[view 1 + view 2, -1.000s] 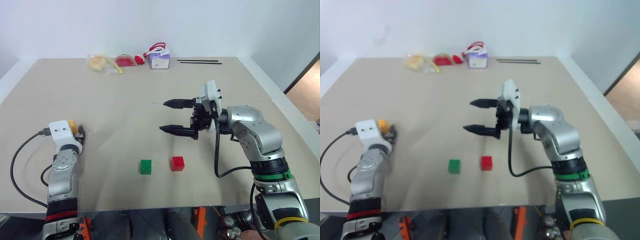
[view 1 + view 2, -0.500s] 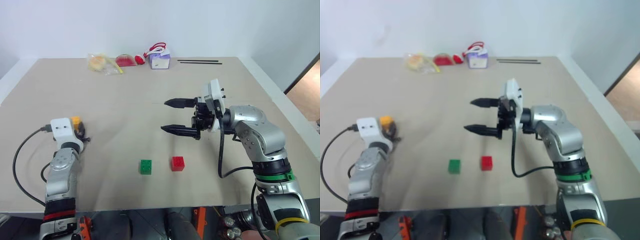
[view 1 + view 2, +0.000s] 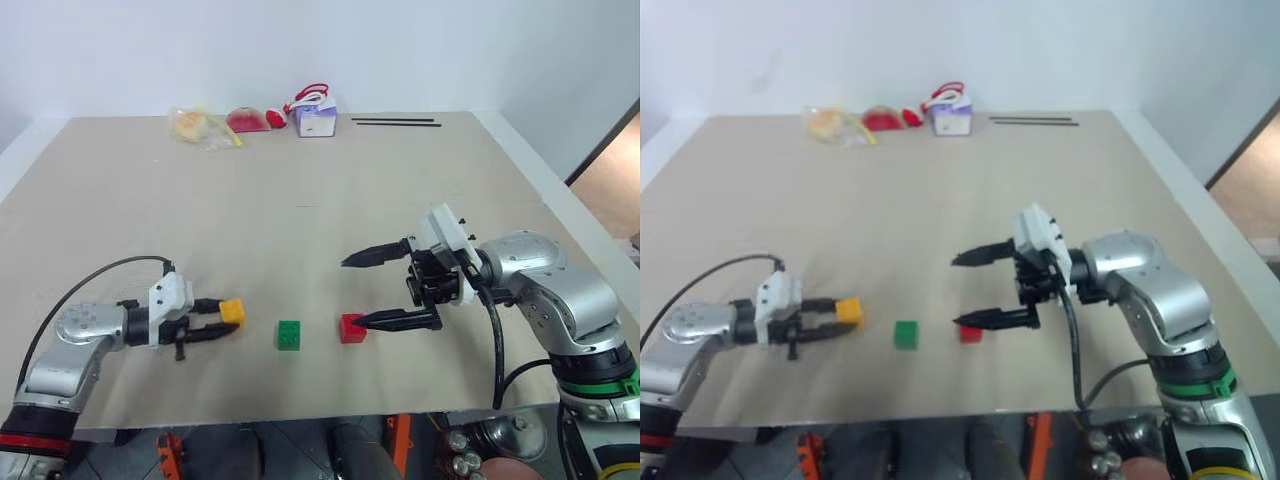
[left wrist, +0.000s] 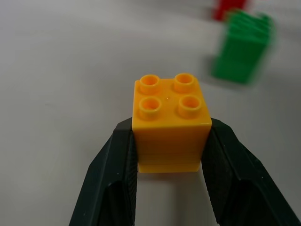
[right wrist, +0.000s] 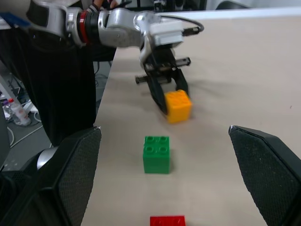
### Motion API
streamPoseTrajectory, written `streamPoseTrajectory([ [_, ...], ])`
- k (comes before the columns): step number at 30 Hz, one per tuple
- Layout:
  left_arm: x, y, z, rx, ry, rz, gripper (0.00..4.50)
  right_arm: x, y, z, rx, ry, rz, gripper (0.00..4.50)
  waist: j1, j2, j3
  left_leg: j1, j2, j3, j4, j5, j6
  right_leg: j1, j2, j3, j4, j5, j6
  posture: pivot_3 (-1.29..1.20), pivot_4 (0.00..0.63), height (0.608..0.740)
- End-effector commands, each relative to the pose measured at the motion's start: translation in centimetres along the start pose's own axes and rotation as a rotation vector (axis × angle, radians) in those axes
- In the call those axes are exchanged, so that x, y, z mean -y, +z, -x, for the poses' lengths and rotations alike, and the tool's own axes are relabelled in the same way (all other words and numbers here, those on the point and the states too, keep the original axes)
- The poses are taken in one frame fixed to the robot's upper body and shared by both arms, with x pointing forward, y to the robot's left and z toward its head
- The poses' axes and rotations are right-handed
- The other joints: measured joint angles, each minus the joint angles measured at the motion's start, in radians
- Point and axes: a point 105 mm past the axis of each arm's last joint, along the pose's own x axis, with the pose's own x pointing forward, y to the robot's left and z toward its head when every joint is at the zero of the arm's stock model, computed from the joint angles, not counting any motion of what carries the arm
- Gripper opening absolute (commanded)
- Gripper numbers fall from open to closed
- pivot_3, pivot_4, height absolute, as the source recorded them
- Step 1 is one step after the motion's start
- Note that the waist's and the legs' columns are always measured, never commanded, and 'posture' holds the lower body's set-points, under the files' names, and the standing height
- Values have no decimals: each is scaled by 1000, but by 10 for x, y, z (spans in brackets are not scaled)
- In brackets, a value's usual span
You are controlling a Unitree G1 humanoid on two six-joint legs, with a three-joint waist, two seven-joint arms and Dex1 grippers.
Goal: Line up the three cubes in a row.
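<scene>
My left gripper (image 3: 226,318) is shut on the yellow-orange cube (image 3: 232,311), its fingers (image 4: 113,179) clamping the cube's (image 4: 170,123) two sides, studs up, low over the table. The gripper points toward the green cube (image 3: 290,334), which sits a short gap to its right. The red cube (image 3: 352,327) rests just beyond the green one. My right gripper (image 3: 352,292) is open and holds nothing; its lower fingertip hangs right by the red cube. The right wrist view looks along the three cubes: red (image 5: 167,221), green (image 5: 156,154), yellow-orange (image 5: 178,105).
At the table's far edge lie a purple-and-white box (image 3: 318,120), a clear bag with something yellow (image 3: 200,127), a red item (image 3: 252,120) and thin black rods (image 3: 395,123). The table's front edge (image 3: 300,415) runs close in front of the cubes.
My left gripper closed on the yellow-orange cube, turned to point right and carried it in toward the green cube. My right gripper, still open, drew back and down beside the red cube.
</scene>
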Motion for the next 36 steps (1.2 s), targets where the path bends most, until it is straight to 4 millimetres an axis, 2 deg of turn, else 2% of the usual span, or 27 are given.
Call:
streamPoseTrajectory([
  [1,1,2,1,-25,-97,-69,1320,-8,7,-1,-4,15,40,4500,1,0,0,0,0,0,0,0,0,0,0,0,0,0,0,0,150,740],
  [7,12,2,-12,-14,-219,-76,1320,-14,5,0,-12,1,31,4500,1,0,0,-1,0,0,0,0,0,-1,0,0,0,1,4,0,150,740],
  [11,20,-4,-12,-40,-272,-84,1320,-16,2,2,-24,-10,22,4500,1,0,0,-1,0,0,0,-1,1,0,0,0,0,1,5,0,150,740],
  [22,16,-11,-17,-51,-234,-58,1320,-13,2,4,-32,-31,26,4500,3,0,0,-1,0,0,1,-1,1,1,-1,0,0,1,5,0,150,740],
  [23,16,-12,-17,-55,-231,-56,2339,-13,2,4,-33,-31,27,4500,3,0,0,0,-1,0,1,-1,1,1,-1,0,0,1,5,0,150,740],
  [27,16,-13,-16,-59,-219,-45,3754,-12,2,5,-36,-30,27,4500,3,0,0,0,-1,0,2,-1,1,2,-1,0,0,0,4,0,150,740],
  [29,17,-10,-14,-44,-219,-33,4317,-12,2,5,-36,-29,26,4500,5,0,0,0,-1,0,2,0,2,2,-1,0,0,0,3,0,150,740],
  [30,17,-6,-13,-31,-225,-22,4482,-12,2,5,-36,-29,26,4500,5,0,0,0,-1,0,2,1,2,2,-1,-1,0,1,3,0,150,740],
  [36,15,10,-10,-1,-223,-20,4482,-10,2,6,-33,-27,27,4500,1,0,0,0,0,1,3,2,4,2,-2,-1,0,3,2,0,150,740],
])
